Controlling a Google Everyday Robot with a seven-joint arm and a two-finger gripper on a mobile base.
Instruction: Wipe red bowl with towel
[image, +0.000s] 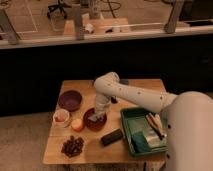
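The red bowl (90, 121) sits on the wooden table (135, 90), left of centre, near the front. My gripper (98, 116) reaches straight down from the white arm (125, 91) into the middle of the bowl. It is shut on a small pale towel (97, 119), which is pressed against the inside of the bowl. The gripper and towel hide part of the bowl.
A purple bowl (69, 100) stands at the back left. A white cup (61, 118) and an orange (77, 125) are just left of the red bowl. Grapes (73, 146) lie at the front left and a black object (111, 137) at the front centre. A green tray (131, 131) with utensils is on the right.
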